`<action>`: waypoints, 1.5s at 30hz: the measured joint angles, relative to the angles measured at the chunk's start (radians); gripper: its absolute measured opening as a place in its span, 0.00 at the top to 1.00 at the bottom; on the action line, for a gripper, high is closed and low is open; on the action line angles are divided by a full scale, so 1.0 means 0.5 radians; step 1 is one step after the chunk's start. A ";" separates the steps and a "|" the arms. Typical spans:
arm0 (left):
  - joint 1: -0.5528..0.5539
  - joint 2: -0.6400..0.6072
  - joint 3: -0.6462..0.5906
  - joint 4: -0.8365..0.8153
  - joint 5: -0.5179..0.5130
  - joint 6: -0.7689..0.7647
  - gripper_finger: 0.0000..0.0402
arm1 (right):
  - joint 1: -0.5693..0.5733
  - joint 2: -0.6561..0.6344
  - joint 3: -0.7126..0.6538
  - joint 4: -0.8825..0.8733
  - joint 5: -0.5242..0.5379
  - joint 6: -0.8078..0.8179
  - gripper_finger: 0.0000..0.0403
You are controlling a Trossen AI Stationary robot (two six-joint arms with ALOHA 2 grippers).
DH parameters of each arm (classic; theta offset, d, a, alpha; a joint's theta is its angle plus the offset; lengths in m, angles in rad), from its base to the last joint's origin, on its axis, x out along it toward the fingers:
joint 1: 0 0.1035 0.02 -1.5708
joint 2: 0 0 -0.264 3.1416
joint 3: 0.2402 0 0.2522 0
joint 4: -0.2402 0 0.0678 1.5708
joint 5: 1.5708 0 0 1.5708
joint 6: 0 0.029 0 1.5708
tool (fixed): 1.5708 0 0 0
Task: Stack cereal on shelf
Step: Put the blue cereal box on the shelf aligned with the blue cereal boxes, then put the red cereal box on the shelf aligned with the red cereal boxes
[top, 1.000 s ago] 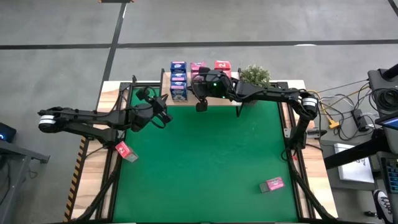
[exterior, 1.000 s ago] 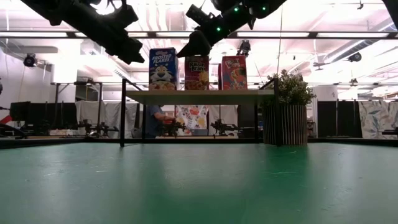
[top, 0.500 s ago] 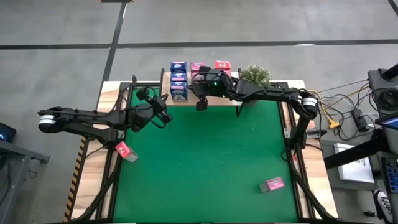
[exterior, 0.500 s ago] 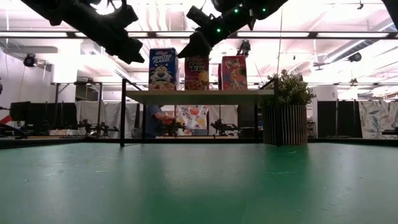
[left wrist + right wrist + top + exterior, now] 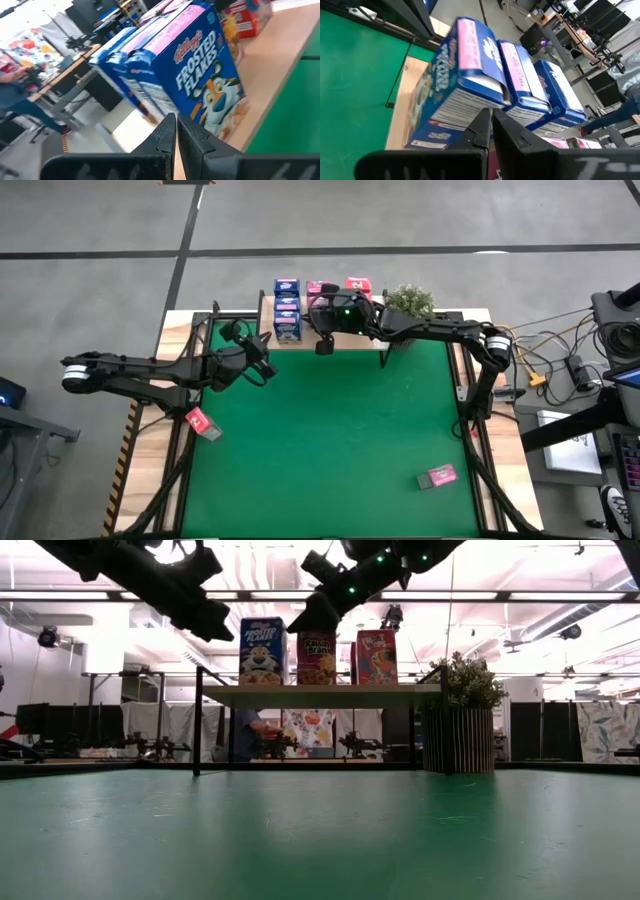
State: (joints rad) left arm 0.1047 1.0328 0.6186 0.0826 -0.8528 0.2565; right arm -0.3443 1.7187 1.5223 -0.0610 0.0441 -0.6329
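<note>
The shelf [image 5: 350, 340] [image 5: 320, 695] stands at the table's far edge. It carries a row of blue cereal boxes [image 5: 287, 308] [image 5: 200, 80] [image 5: 470, 75], a pink row [image 5: 318, 287] and two red boxes [image 5: 358, 285]. Two more boxes lie flat, one at the mat's left edge [image 5: 198, 420] and one near its right corner [image 5: 438, 476]. My right gripper [image 5: 324, 345] [image 5: 490, 120] is shut at the shelf's front, beside the front blue box. My left gripper [image 5: 266, 368] [image 5: 175, 122] is shut, hanging off the shelf's left front corner and facing the front blue box. My right gripper hangs with shut fingertips close to the front boxes on the shelf. I cannot tell whether it touches any of them.
A potted plant [image 5: 408, 300] [image 5: 460, 720] stands right of the shelf. The green mat [image 5: 320, 440] lies open between the two loose boxes. Cables and equipment [image 5: 560, 370] sit beyond the table's right edge. A person [image 5: 250, 735] shows in the room behind the shelf.
</note>
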 joint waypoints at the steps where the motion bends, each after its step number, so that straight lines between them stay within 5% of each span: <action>1: 0.000 0.000 0.000 0.000 0.015 -0.007 1.00 | -0.003 0.000 0.000 0.000 -0.001 0.000 0.98; 18: -0.170 -0.033 0.050 -0.090 0.013 -0.100 1.00 | 0.016 -0.071 0.005 -0.076 -0.034 0.050 0.98; 22: -0.341 -0.033 0.212 -0.388 0.015 -0.347 1.00 | 0.054 -0.158 0.009 -0.269 -0.035 0.130 0.98; 26: -0.495 0.015 0.528 -1.036 0.056 -0.867 1.00 | 0.125 -0.262 0.001 -0.516 -0.035 0.238 0.98; 31: -0.511 0.156 1.018 -1.965 0.652 -1.555 1.00 | 0.291 -0.356 -0.116 -0.651 -0.037 0.287 0.98; 37: -0.513 0.324 1.280 -2.458 1.374 -1.873 1.00 | 0.494 -0.480 -0.400 -0.503 -0.037 0.324 0.98; 41: -0.573 0.401 1.287 -2.684 1.794 -1.850 1.00 | 0.580 -0.556 -0.621 -0.329 -0.036 0.325 0.98; 45: -0.718 0.427 1.184 -2.869 1.945 -1.640 1.00 | 0.638 -0.632 -0.811 -0.078 -0.035 0.325 0.98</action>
State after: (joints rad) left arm -0.2544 1.2465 1.2106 -1.3521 0.1195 -0.5637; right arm -0.0253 1.4027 1.1167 -0.1001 0.0265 -0.4702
